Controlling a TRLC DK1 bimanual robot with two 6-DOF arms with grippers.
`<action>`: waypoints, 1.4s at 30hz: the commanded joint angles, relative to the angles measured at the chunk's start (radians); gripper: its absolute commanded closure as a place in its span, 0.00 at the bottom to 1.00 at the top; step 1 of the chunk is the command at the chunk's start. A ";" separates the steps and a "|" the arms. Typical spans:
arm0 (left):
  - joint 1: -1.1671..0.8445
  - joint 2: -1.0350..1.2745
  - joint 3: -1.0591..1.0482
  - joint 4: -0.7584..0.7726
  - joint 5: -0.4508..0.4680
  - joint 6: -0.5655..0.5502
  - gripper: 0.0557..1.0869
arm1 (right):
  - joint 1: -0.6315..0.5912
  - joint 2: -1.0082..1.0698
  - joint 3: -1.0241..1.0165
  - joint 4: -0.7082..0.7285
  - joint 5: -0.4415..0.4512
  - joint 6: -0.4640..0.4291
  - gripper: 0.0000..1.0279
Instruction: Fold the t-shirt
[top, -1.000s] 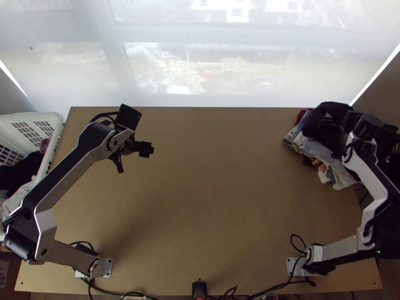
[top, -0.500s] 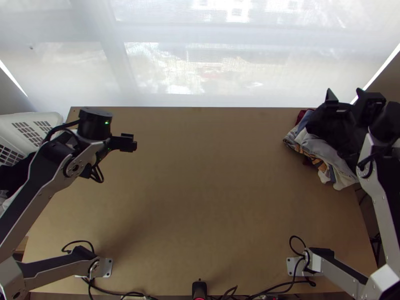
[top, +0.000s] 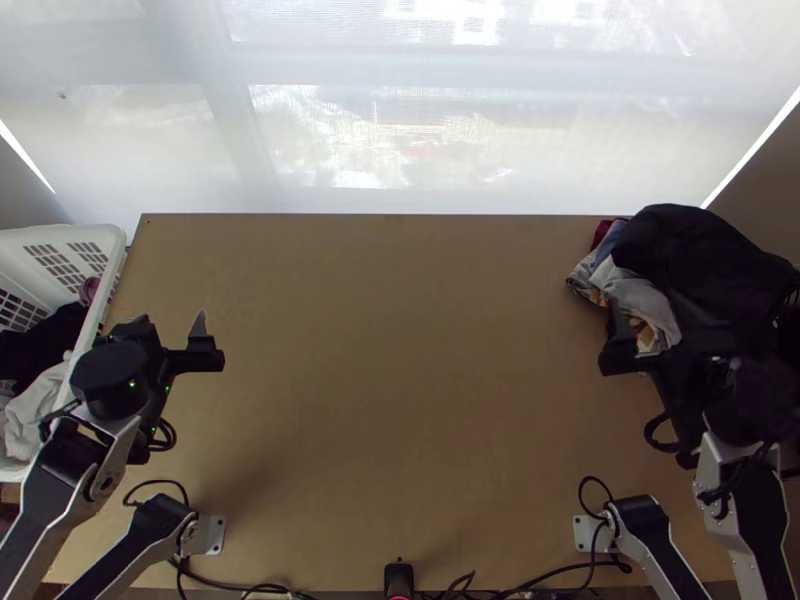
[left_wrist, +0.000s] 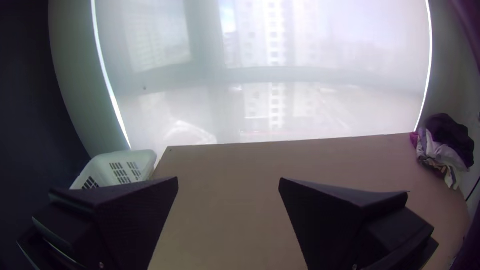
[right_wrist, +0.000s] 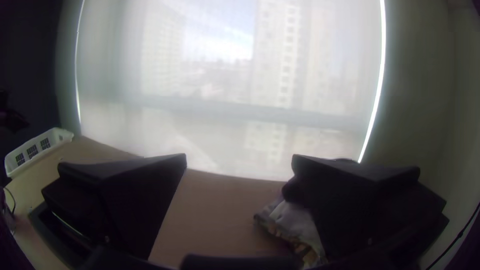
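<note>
Laundry pile (top: 650, 295) at far right of tabletop (top: 400, 400); jaws wide on both arms.

Top view: The pile lies bunched, a black garment (top: 700, 250) over pale and patterned cloth, with dark red showing at its far edge. Which piece is the t-shirt (the task's item) cannot be told; none is spread out. The right gripper (top: 665, 330) is at the pile's near side, one finger overlapping the pale cloth from above; contact cannot be confirmed. The left gripper (top: 172, 322) is above the tabletop's left part, beside a white basket (top: 119, 245) containing dark and pale cloth (and a small pink piece). A translucent blind (top: 400, 110) hangs beyond the far edge.

Left wrist view: The left gripper (left_wrist: 228, 181) has its jaws set wide, bare tabletop visible between them. The basket and the pile appear farther off, on opposite sides of the tabletop.

Right wrist view: The right gripper (right_wrist: 239, 157) also has its jaws wide and grips nothing. Pale and patterned cloth is partly hidden behind one finger (dark cloth just above it).
</note>
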 joint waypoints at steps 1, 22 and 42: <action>0.146 -0.193 -0.350 0.183 -0.001 0.008 0.05 | 0.033 -0.228 -0.251 -0.089 0.034 -0.034 0.05; 0.025 -0.672 -0.670 0.284 0.022 -0.072 0.05 | 0.033 -0.573 -0.652 0.095 -0.086 -0.049 0.05; 0.158 -0.672 -0.749 0.135 0.022 -0.429 0.05 | 0.178 -0.571 -0.655 0.018 -0.086 -0.043 0.05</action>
